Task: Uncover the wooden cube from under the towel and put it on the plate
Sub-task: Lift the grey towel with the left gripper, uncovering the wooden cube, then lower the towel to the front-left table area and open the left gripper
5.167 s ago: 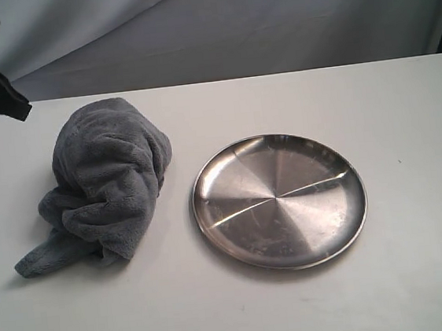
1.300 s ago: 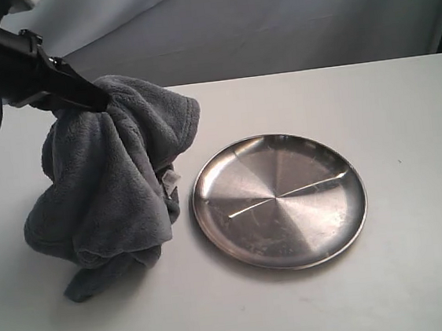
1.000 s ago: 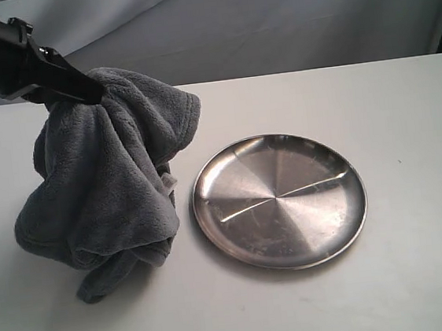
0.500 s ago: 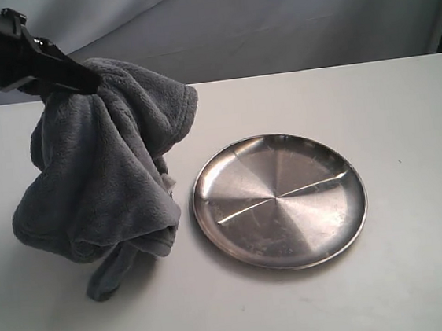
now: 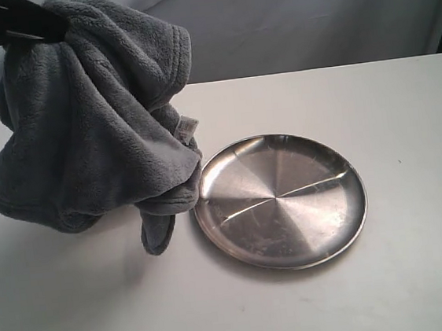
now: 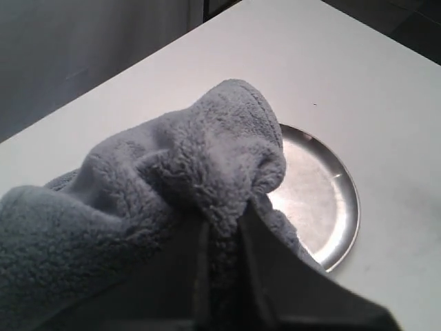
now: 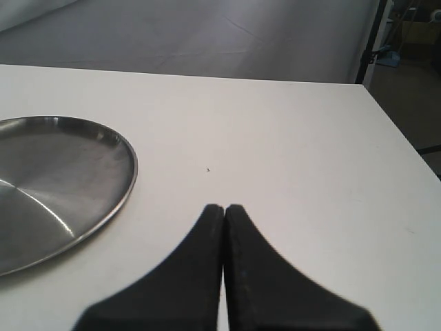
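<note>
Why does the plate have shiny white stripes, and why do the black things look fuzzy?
Exterior view: the stripes on the plate are glare off shiny steel. Right wrist view: the right hand is too close to the camera, so it blurs. Left wrist view: the left hand, pinching the towel, is dark and blurred too.

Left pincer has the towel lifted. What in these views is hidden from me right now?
- Wooden cube: seen in no view; the hanging towel blocks the table behind it in the exterior view and fills the left wrist view.
- Left pincer: tips buried in towel; in the exterior view cut off by the top-left edge.
- Plate: its left rim is covered by the towel in the exterior view.
- Right pincer: outside the exterior view.
</note>
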